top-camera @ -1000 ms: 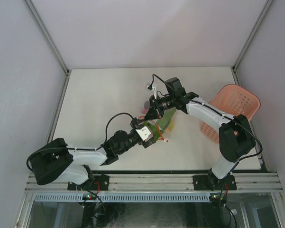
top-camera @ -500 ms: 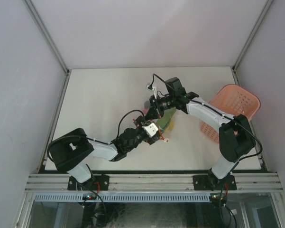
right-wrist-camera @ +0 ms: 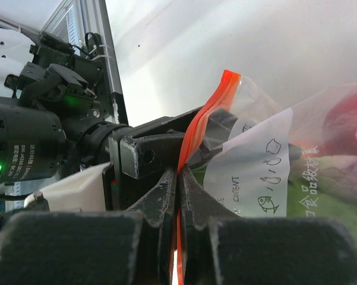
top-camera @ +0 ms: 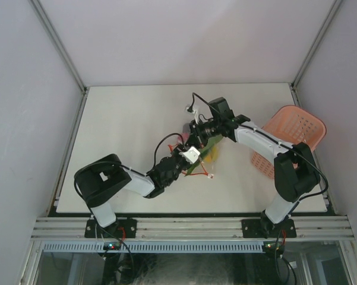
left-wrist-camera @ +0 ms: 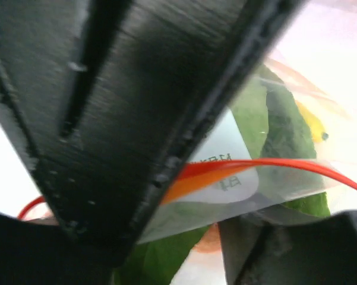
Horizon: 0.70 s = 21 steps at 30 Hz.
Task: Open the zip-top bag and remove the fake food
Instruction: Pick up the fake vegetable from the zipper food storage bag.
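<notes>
Mid-table (top-camera: 125, 130), the bag (top-camera: 207, 152) sits between your two grippers. Your right gripper (right-wrist-camera: 179, 173) is at the bag's far end; the strip (right-wrist-camera: 205, 116) runs up between its fingers, touching both. Your left gripper (top-camera: 189, 149) faces it from the near-left side. Seen from the right wrist, it lies just behind the strip, left of the label (right-wrist-camera: 253, 172).

From the left wrist, strip and label lie above that gripper's fingertips (left-wrist-camera: 136, 107). The leaf (left-wrist-camera: 288, 133) is inside the bag behind the label, with the banana (left-wrist-camera: 312, 122) just right of the leaf.

The basket (top-camera: 297, 124) stands well to the right of both grippers, at the table's right edge.
</notes>
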Tool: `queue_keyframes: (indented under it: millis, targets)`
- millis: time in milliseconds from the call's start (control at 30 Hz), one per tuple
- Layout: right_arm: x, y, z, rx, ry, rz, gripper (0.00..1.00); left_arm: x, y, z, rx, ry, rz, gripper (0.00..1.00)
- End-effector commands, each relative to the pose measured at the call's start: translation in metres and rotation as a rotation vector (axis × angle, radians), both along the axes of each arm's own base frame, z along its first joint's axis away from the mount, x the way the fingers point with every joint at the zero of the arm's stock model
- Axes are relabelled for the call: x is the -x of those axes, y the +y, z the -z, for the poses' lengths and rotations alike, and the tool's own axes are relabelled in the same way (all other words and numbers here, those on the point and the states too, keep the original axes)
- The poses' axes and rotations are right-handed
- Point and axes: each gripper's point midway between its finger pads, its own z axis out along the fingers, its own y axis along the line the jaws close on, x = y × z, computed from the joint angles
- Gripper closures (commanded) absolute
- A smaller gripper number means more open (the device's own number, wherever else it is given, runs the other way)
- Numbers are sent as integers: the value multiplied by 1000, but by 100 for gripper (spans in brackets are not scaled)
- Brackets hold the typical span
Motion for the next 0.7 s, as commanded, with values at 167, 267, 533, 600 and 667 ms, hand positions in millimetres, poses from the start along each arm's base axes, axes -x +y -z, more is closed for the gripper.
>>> queue_keyframes:
  millis: [167, 267, 533, 600, 667]
  targets:
    - [5, 11, -13, -66, -20, -57, 100, 8, -35, -36, 91, -54, 135, 96]
    - [2, 8, -12, -62, -29, -47, 100, 13, -34, -42, 101, -48, 150, 100]
    - [-10, -1, -11, -36, -73, -11, 100, 29, -16, -48, 120, -16, 161, 100]
    - [-14, -6, -10, -36, -67, 5, 100, 34, -9, -51, 133, -8, 159, 100]
    - [-17, -9, -10, -40, -69, 18, 100, 39, -5, -55, 148, 5, 167, 100]
